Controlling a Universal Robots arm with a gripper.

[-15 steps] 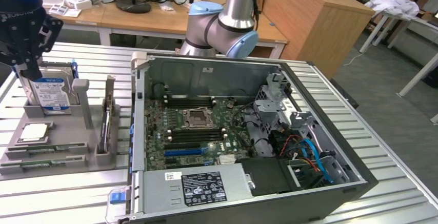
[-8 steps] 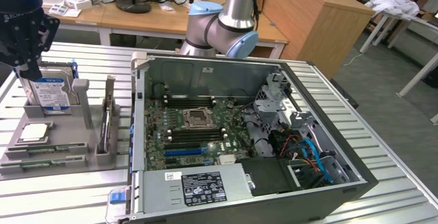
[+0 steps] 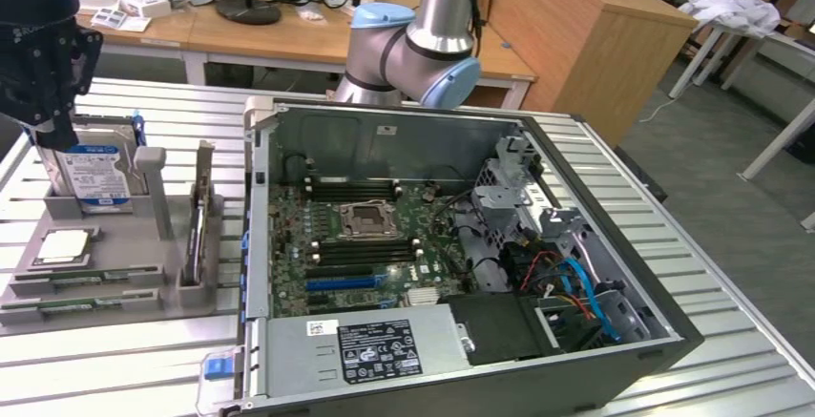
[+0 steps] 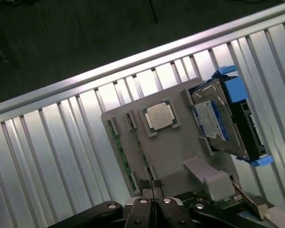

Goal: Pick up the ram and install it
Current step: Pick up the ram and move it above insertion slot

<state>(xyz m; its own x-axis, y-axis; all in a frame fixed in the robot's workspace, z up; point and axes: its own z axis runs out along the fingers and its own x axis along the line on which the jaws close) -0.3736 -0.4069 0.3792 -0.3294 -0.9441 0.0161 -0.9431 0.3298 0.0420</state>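
The gripper (image 4: 151,186), pressed together and empty, hovers above the tray (image 4: 175,152); best squared along the ram (image 3: 87,276).

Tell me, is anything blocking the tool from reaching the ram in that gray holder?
Nothing visible does. The shut tool hangs above the gray holder by the hard drive; the ram sits uncovered in its slot.

Exterior camera looks down from farther off on computer case (image 3: 446,245) and parts holder (image 3: 134,245) — wrist camera faces down, close above the parts holder (image 4: 175,147).
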